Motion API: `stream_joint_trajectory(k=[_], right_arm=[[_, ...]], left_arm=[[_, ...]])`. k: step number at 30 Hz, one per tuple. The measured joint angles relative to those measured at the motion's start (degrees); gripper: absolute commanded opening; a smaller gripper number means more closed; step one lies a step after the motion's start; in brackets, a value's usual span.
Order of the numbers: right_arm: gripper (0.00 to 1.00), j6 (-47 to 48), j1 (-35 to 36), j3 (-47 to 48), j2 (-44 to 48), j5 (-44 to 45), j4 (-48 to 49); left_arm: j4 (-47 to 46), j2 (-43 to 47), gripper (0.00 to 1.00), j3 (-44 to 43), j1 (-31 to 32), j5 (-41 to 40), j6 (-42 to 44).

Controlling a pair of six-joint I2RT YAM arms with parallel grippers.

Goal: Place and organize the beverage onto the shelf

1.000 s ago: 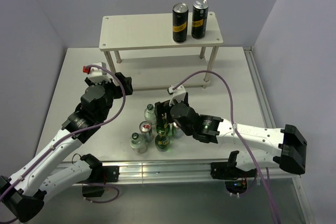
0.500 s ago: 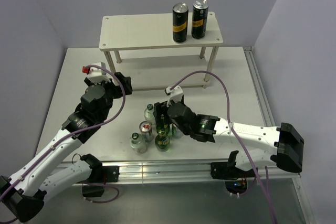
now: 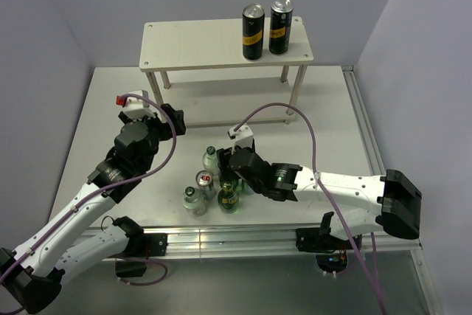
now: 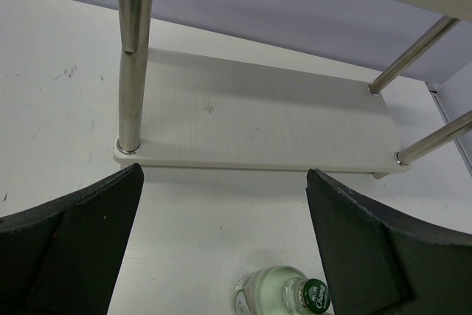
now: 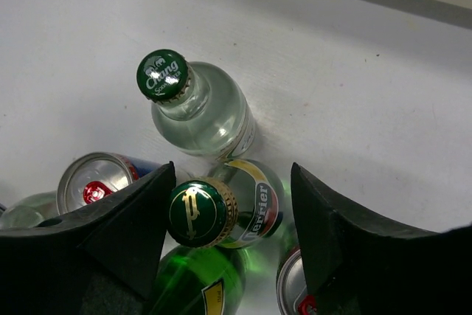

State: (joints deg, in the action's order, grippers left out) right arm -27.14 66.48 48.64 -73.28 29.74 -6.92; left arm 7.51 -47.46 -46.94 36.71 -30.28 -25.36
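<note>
White table (image 3: pixel 332 108): right gripper (image 5: pixel 232 175) spread around a green bottle (image 5: pixel 198 213); left wrist view alone shows left gripper (image 4: pixel 225 175) gaping, empty

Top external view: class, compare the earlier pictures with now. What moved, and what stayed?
The right tool moved down, closer over the clustered drinks. It is open and flanks a green bottle at the cap, gripping nothing. The left arm, drinks, shelf and black cans stayed put.
</note>
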Motion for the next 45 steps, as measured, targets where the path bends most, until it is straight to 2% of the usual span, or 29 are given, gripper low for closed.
stream_joint_trajectory(k=[6,9,11,16,25,35,39,45], right_arm=[[0.42,-0.50,0.35,0.02,-0.90,1.05,-0.33],[0.39,0.17,0.50,0.15,-1.11,2.80,-0.39],[0.32,0.15,0.44,0.24,-1.22,3.45,-0.33],[0.01,0.63,0.50,1.22,-2.10,4.20,-0.83],[0.00,1.88,0.50,4.00,-2.32,4.33,-5.77],[0.00,7.69,-0.50,15.02,-2.97,7.17,-9.94],[0.00,8.92,-3.52,18.49,-4.00,7.65,-9.35],[0.00,10.34,-12.55,22.27,-6.32,7.39,-8.76]], left_arm=[[-0.66,0.17,0.99,0.74,0.11,-0.22,-0.02],[-0.72,0.17,0.99,0.81,0.15,-0.46,-0.02],[-0.81,0.22,0.99,0.81,0.15,-0.63,-0.02],[-0.79,0.37,0.99,0.85,0.17,-0.68,-0.04],[-0.79,0.48,0.99,1.09,0.26,-1.09,-0.39],[-0.90,0.50,0.99,1.75,0.31,-1.20,-0.42],[-0.98,0.50,0.99,1.75,0.31,-1.33,-0.42],[-1.14,0.50,0.99,1.75,0.31,-1.53,-0.39]])
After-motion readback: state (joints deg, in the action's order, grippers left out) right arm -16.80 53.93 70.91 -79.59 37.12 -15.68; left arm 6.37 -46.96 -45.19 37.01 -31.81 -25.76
